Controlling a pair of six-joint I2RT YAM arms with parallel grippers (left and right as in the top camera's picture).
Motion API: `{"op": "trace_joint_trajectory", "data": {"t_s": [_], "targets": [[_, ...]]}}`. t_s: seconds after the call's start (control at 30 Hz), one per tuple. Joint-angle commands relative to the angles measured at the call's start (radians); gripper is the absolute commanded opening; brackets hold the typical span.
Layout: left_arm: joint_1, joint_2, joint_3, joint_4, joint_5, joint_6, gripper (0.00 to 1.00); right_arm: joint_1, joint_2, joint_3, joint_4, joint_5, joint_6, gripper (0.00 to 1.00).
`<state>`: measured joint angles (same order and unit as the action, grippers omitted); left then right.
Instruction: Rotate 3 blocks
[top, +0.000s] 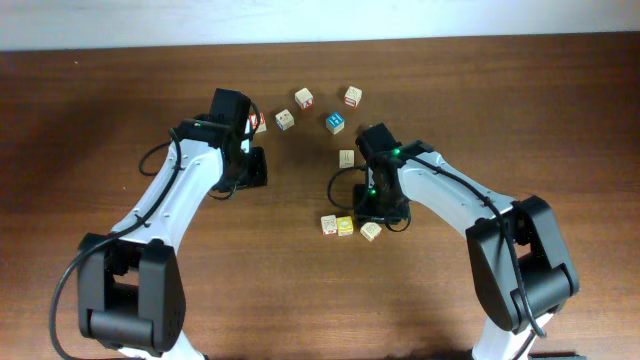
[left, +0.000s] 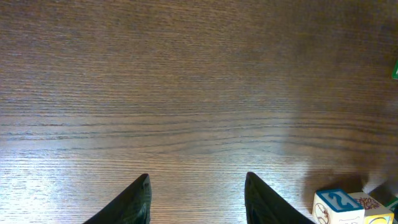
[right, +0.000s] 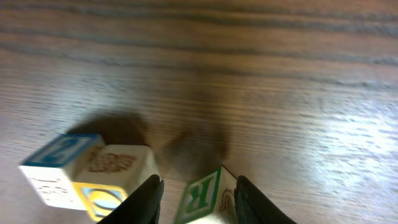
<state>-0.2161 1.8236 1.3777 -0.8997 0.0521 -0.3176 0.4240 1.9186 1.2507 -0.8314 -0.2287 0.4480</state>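
Sitting near-centre on the wooden table (top: 520, 90), the three task blocks are being listed as one short row. It is made up of a pale-and-red-topped cube (top: 328, 224), a yellow-topped cube (top: 345, 226) touching it on the right, and a green-lettered "R" cube (right: 202, 186) just right of that, lying askew to the other two.

Progress: the "R" cube is being straddled by the right gripper (right: 198, 205), with one finger on either side, so it is being judged the block in hand. Whether it is being clamped or only flanked cannot be told. No correct facing is being shown for the other two cubes, so the number of rotations already done cannot be judged.

Left gripper (left: 198, 202): released, with bare wood between the fingers and nothing being held. It is being kept far-left of the row, well apart from it.

Other stock: six spare cubes are being noted at far centre, among them a blue-topped cube (top: 335, 122).

Hidden or unclear:
- The right wrist view is being blurred throughout.
- The "R" cube and both right fingers are being cut off at the near edge.
- A red-marked cube (top: 260, 122) is being half covered by the left arm.
- A blue-faced cube (left: 336, 204) is being clipped at the left wrist view's near-right corner, and which cube it is cannot be settled.
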Motion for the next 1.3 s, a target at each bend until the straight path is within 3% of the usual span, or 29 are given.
{"op": "trace_joint_trajectory", "data": {"t_s": [0.0,0.33,0.37,0.4,0.43,0.67,1.07,1.27], "targets": [[0.002,-0.006,-0.006,0.001,0.007,-0.01,0.46,-0.005,0.003,-0.007,0.019,-0.03,0.037,0.39],[0.002,-0.006,-0.006,0.001,0.006,-0.01,0.47,-0.13,-0.124,0.056,-0.174,-0.024,-0.014,0.36],[0.002,-0.006,-0.006,0.001,0.006,-0.01,0.47,-0.13,-0.122,0.051,-0.196,-0.026,-0.014,0.33],[0.002,-0.006,-0.006,0.002,0.006,-0.01,0.47,-0.114,-0.121,0.005,-0.2,-0.027,-0.013,0.07],[0.002,-0.006,-0.006,0.002,0.006,-0.01,0.47,-0.096,-0.118,-0.041,-0.182,-0.031,0.005,0.05],[0.002,-0.006,-0.006,0.001,0.007,-0.01,0.44,-0.07,-0.112,-0.184,-0.024,-0.105,0.064,0.04],[0.002,-0.006,-0.006,0.002,0.008,-0.01,0.45,-0.068,-0.079,-0.187,0.128,-0.148,0.093,0.05],[-0.005,-0.006,-0.013,-0.018,0.011,-0.01,0.35,-0.007,-0.079,-0.187,0.217,-0.153,0.122,0.07]]}}
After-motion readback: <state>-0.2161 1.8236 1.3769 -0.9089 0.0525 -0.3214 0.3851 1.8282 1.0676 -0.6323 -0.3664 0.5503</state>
